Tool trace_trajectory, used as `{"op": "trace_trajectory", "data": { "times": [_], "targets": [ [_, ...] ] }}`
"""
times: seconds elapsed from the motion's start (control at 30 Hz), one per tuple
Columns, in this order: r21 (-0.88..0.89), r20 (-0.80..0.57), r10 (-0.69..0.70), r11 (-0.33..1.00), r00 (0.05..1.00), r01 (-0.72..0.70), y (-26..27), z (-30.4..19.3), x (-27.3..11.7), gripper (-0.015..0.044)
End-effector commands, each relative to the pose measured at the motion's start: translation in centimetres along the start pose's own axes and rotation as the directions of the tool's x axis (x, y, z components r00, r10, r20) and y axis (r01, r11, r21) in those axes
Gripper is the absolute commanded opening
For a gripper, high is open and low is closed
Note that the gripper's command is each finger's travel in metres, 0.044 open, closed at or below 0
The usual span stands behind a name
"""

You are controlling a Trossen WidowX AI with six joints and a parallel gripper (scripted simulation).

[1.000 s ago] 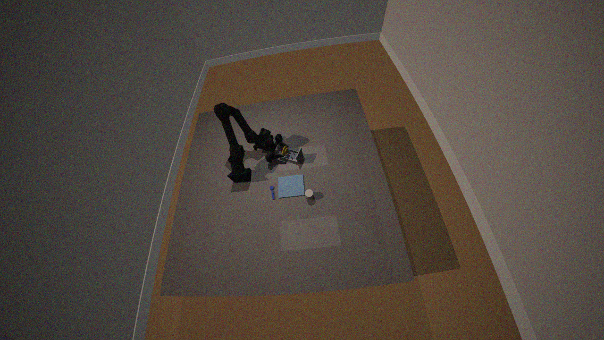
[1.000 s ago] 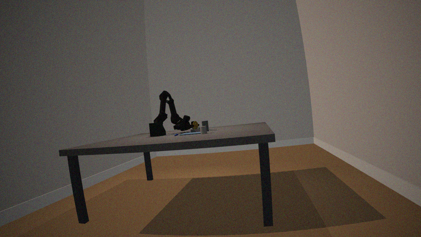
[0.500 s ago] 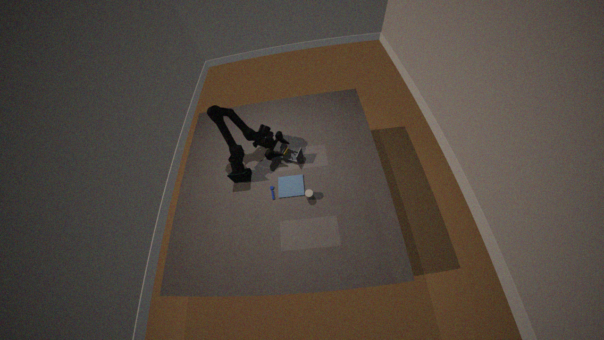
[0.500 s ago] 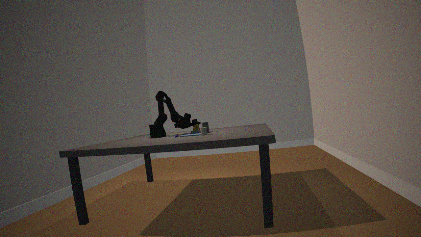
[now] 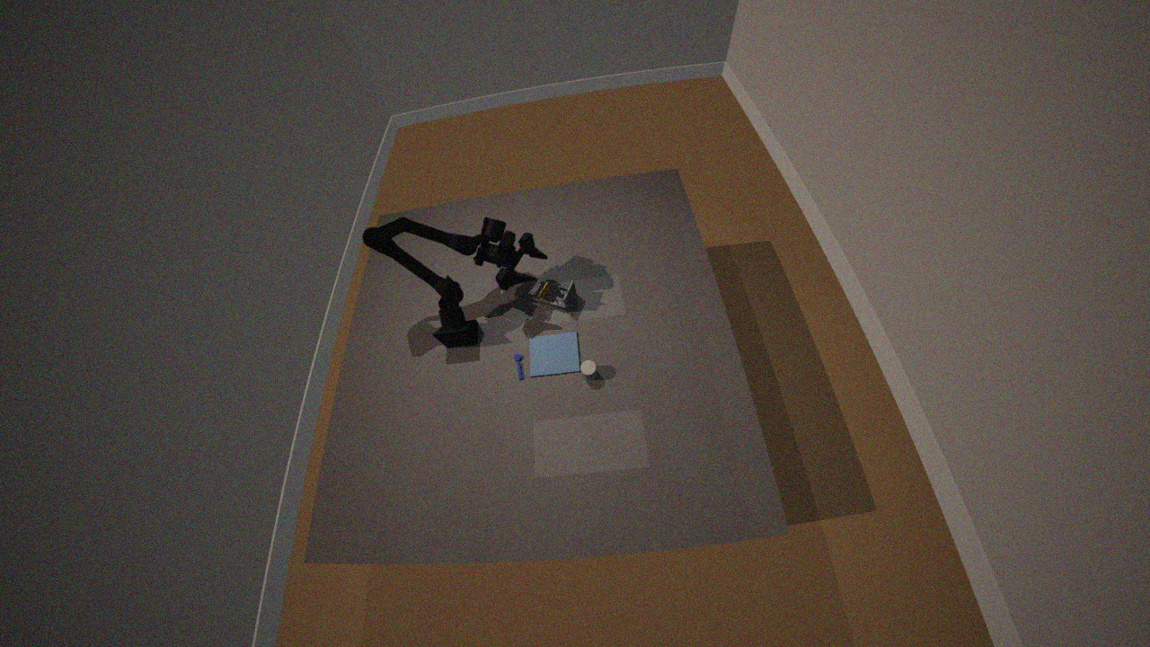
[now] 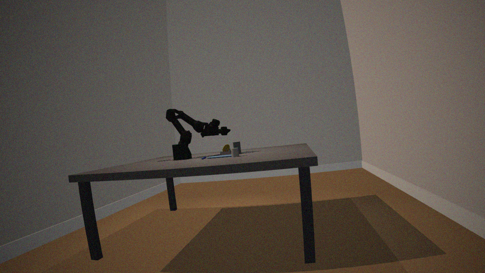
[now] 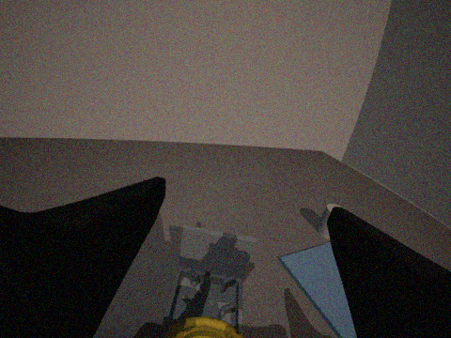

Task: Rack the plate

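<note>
The yellow plate (image 5: 544, 288) (image 6: 226, 148) (image 7: 205, 326) stands on edge in the grey dish rack (image 5: 552, 305) (image 6: 224, 153) (image 7: 241, 300), at the rack's end nearer the arm; it looks slightly tilted in the exterior view. In the wrist view only its top rim shows at the bottom edge, so its seat between the rails is hidden there. My gripper (image 5: 541, 269) (image 6: 229, 130) (image 7: 250, 202) is open and empty, raised above the rack and apart from the plate, its fingers wide apart.
A blue flat board (image 5: 554, 354) (image 6: 216, 156) (image 7: 315, 277) lies beside the rack. A whitish cup (image 5: 588, 367) (image 6: 235, 152) (image 7: 323, 227) stands at its corner. A small blue utensil (image 5: 519, 368) (image 6: 203, 157) lies on its other side. The rack has a tall grey end panel (image 6: 237, 147).
</note>
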State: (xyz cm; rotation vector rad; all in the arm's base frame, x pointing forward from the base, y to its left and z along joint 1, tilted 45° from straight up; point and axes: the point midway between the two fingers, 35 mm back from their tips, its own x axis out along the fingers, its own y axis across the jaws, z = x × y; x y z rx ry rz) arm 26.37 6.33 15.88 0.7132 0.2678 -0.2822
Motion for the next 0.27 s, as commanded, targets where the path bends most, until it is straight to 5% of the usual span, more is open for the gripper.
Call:
{"op": "trace_trajectory", "data": {
  "times": [0.0,0.23],
  "targets": [
    [-0.083,-0.030,-0.041,0.996,0.999,0.039,-0.4,0.2,0.7,0.0400],
    [-0.274,-0.112,-0.159,0.954,0.981,0.123,-1.9,0.2,2.4,0.0400]
  ]
}}
